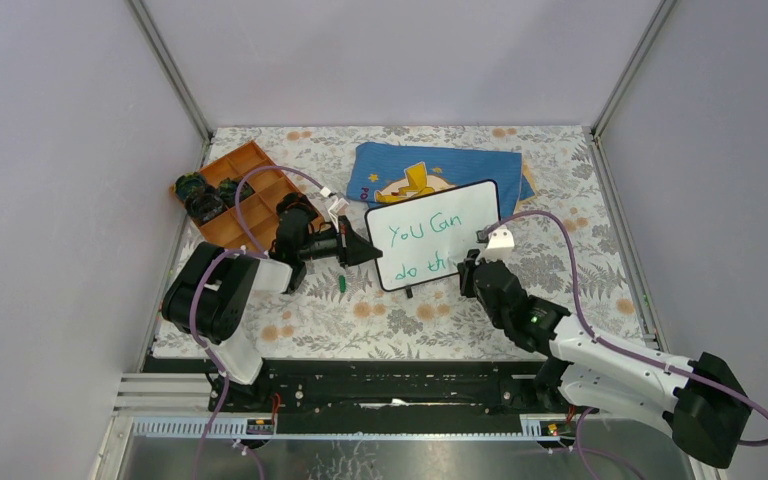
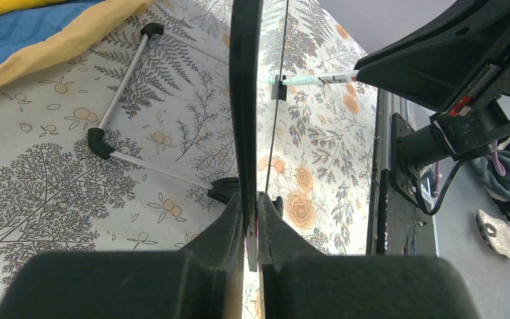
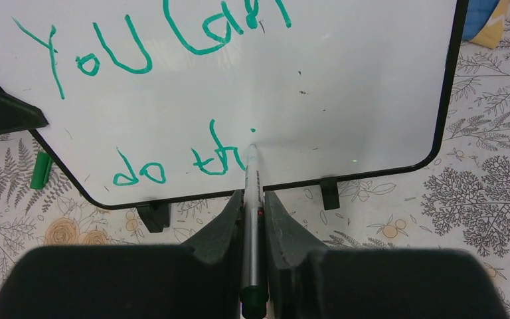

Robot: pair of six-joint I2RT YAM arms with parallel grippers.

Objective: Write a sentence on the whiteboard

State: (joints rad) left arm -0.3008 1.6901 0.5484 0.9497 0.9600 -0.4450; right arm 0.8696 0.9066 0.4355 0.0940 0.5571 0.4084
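Observation:
The whiteboard (image 1: 438, 232) stands tilted on the flowered table, its black frame and two little feet (image 3: 154, 216) showing in the right wrist view. The sentence (image 3: 202, 52) in green reads "You Can" above "do thi". My left gripper (image 1: 370, 250) is shut on the board's left edge (image 2: 246, 100), which shows edge-on between its fingers (image 2: 229, 226). My right gripper (image 3: 248, 199) is shut on a grey marker (image 3: 250, 193). The marker's tip touches the board just under the dot of the "i".
A green marker cap (image 1: 343, 284) lies on the table left of the board. Behind the board lies a blue cloth with a yellow figure (image 1: 430, 172). An orange compartment tray (image 1: 245, 195) holding dark items sits at the back left. The board's wire stand (image 2: 126, 86) rests behind it.

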